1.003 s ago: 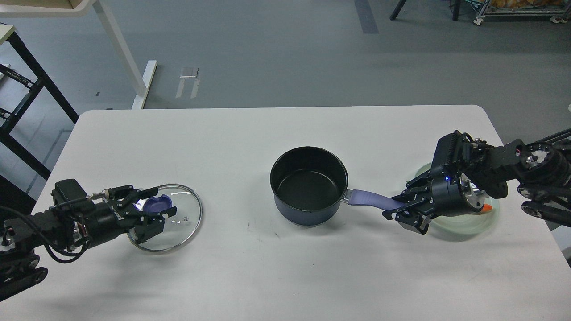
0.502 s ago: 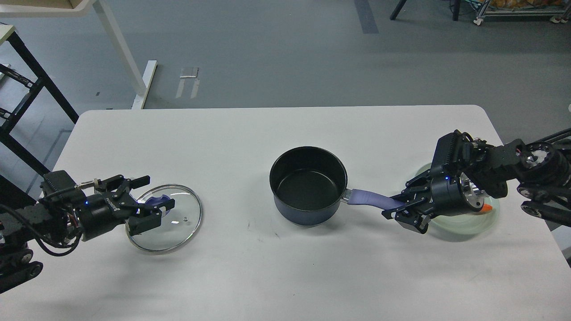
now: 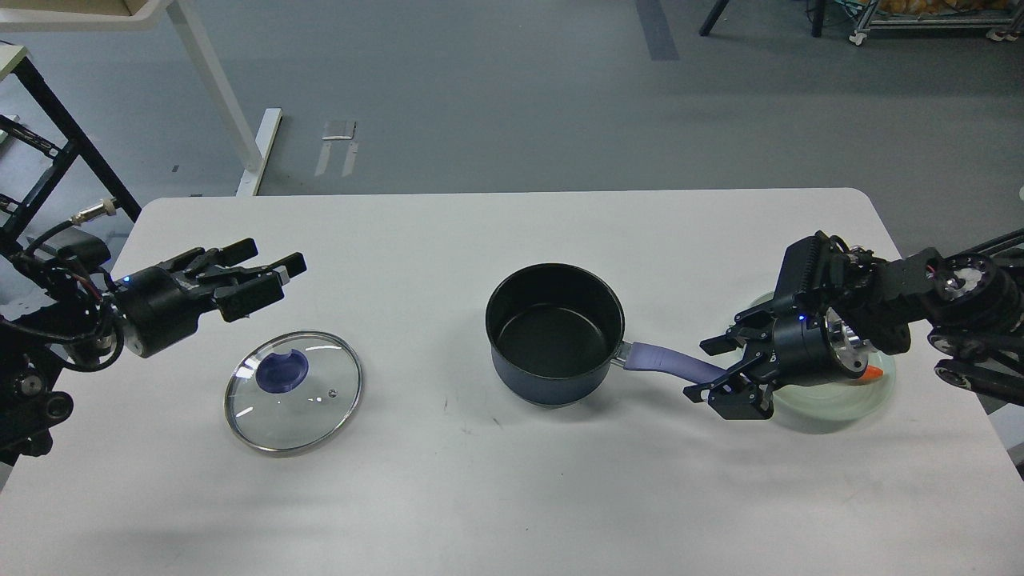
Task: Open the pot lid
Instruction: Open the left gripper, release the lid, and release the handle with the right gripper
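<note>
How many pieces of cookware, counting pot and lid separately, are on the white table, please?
2. The dark pot stands near the table's middle, uncovered, and the glass lid lies flat on the table to its left, apart from it. A pale plate on the right is partly hidden.

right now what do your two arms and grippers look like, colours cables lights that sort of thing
Both arms are black and built from chunky cylindrical joints. The left gripper has three blocky black fingers, a small blue light on its wrist and loose black cables behind it. The right gripper has slimmer linkage fingers, a blue light, a silver ring at its wrist and a ribbed black block above it.
</note>
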